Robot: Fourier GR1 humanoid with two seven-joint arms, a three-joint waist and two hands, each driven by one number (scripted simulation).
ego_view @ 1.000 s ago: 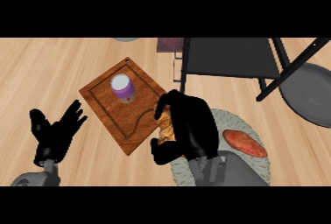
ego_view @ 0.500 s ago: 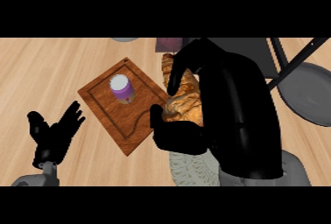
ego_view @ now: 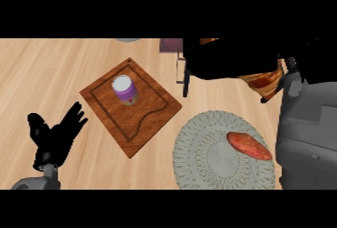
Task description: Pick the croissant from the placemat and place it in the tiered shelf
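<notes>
Nearest, at lower left: left hand (ego_view: 56,136) open, fingers spread and pointing up, resting beside the wooden cutting board (ego_view: 141,122); it takes no part in the carry. Lower right: round woven placemat (ego_view: 204,156), now bearing only an orange-red sweet potato (ego_view: 248,145) toward its right side; croissant no longer on it. Grey right forearm (ego_view: 308,133) runs up the right edge. Mid-field: a purple-and-white cup (ego_view: 124,89) stands upright on the board, well clear of the arm's path. Farthest, at top: right hand (ego_view: 230,60) reads as a large black mass curled round the croissant (ego_view: 263,80), whose brown flaky end shows just below and right of the hand. The hand sits over the dark frame of the tiered shelf (ego_view: 186,82), so the croissant appears raised and carried toward a tier. Judgement: transport nearly done; release pending. Which tier lies under it cannot be told.
</notes>
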